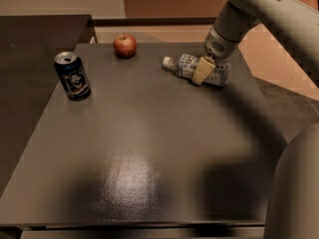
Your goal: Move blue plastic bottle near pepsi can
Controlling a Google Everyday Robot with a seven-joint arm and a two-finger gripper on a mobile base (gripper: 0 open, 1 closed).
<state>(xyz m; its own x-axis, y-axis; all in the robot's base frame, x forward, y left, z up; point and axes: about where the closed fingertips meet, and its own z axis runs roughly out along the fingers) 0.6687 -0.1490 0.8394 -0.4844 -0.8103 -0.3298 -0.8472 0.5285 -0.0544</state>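
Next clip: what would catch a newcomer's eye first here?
A pale arm reaches in from the upper right, its gripper down at the blue plastic bottle lying on its side at the far right of the table. The pepsi can stands upright near the left edge, a red apple at the far edge between them.

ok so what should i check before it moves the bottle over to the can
1. The gripper is at the blue plastic bottle: ok, it sits over the bottle's middle.
2. Hold on the bottle secure: cannot tell.
3. Bottle pose: ok, lying on its side, cap pointing left.
4. The pepsi can stands upright at the left of the table: ok.
5. Route to the can: ok, the apple sits farther back than the straight line.
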